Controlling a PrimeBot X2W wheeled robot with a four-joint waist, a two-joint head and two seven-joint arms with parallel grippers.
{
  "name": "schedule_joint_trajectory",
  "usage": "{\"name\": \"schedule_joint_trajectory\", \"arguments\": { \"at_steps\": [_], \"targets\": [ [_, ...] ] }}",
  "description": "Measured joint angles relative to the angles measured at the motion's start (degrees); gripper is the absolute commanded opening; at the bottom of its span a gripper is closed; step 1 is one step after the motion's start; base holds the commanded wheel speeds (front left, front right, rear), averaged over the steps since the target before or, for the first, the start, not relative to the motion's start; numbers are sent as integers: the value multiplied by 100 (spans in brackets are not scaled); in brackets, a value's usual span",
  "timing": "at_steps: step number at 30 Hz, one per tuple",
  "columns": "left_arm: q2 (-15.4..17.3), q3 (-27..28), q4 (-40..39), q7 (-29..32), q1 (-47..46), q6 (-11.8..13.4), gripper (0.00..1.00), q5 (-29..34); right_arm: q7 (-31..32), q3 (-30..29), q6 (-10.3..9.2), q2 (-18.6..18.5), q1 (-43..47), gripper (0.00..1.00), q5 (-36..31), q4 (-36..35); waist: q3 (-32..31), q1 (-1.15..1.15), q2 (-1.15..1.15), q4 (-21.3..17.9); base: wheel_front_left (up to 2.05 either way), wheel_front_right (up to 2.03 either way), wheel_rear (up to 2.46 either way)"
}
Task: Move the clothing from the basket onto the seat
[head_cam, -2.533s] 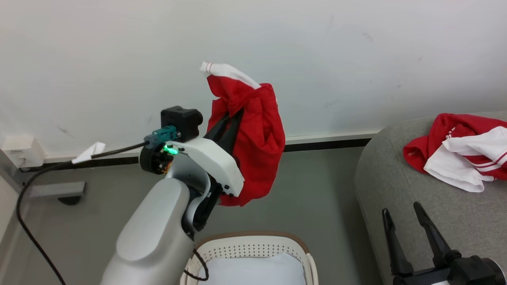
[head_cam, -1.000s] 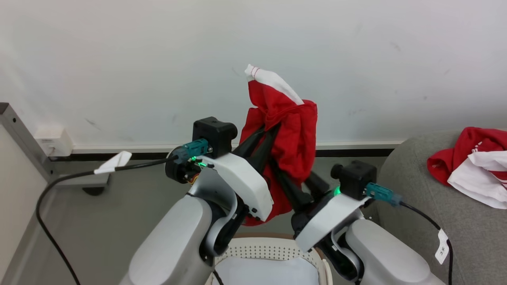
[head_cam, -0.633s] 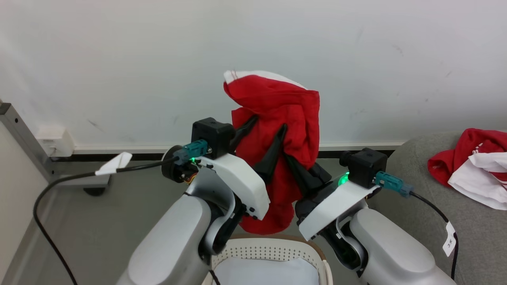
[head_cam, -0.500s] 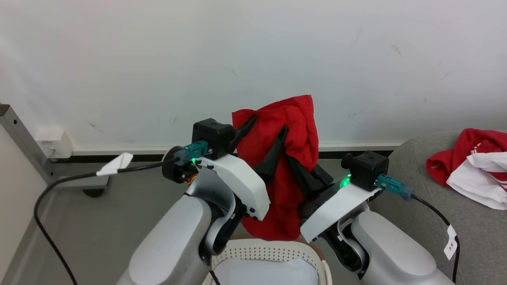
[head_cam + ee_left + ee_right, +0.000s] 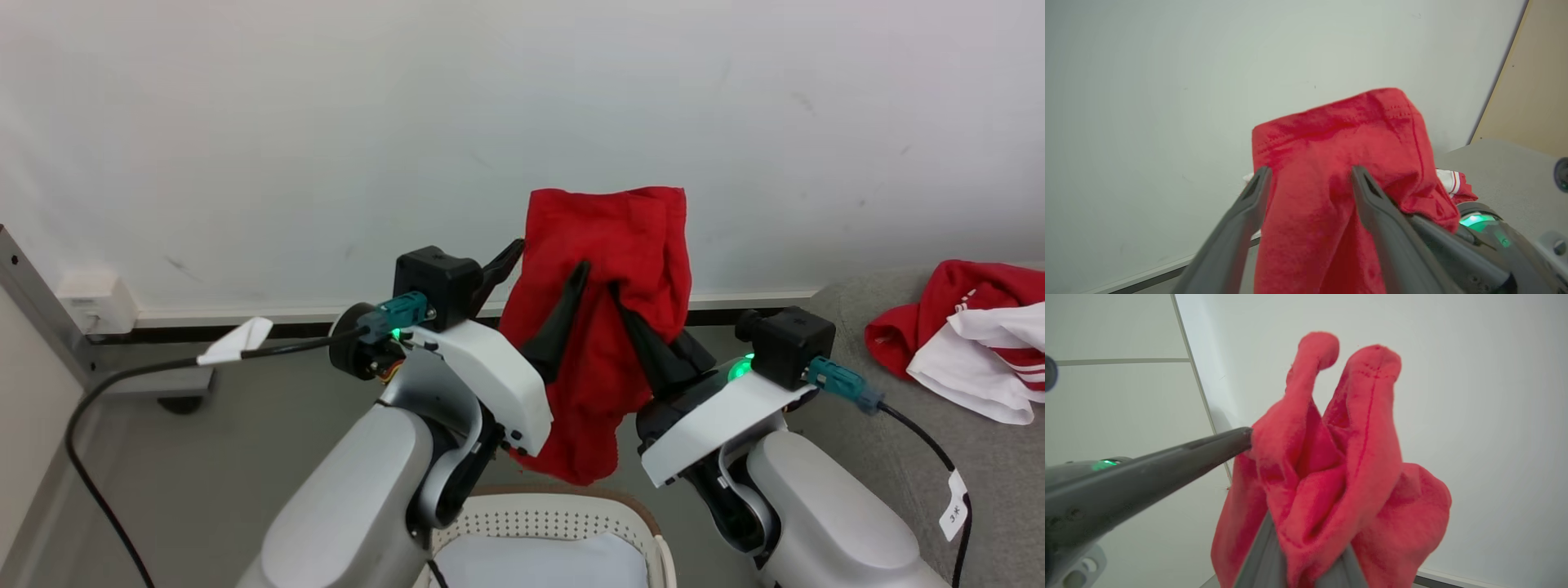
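White wall (image 5: pixel 245 122) behind, red garment (image 5: pixel 604 237) hanging long axis vertical, right pincer (image 5: pixel 624 294) clenched on it, left pincer (image 5: pixel 549 255) spread wide

A plain white wall (image 5: pixel 245 122), faintly scuffed, fills the head view from 9 through 12 to 3 o'clock. A white skirting board (image 5: pixel 245 313) over a dark strip meets the grey floor (image 5: pixel 204 457) toward 7. At 9 o'clock, a white socket box (image 5: pixel 86 300) sits beside a slanted grey metal post (image 5: pixel 33 286)

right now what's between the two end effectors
The red garment hangs between them in the head view, clamped by the shut right end effector; the left end effector is open.
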Motion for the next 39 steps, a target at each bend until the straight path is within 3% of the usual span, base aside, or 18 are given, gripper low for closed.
{"name": "schedule_joint_trajectory", "arguments": {
  "at_steps": [11,32,39],
  "targets": [
    [141,44,-125,-166,389,90,100,-83,-10,-471,0,-444,221,0,-298,-210,64,0,0,-475,0,0,0],
    [118,-396,-250,-490,884,-35,100,-99,-11,-1056,0,-1424,850,0,-615,-1033,459,-1,0,-2450,0,0,0],
    [76,-583,-319,-439,778,-115,100,-12,-11,-1457,0,-1486,884,0,-648,-1138,765,-1,0,-2602,0,0,0]
  ]
}}
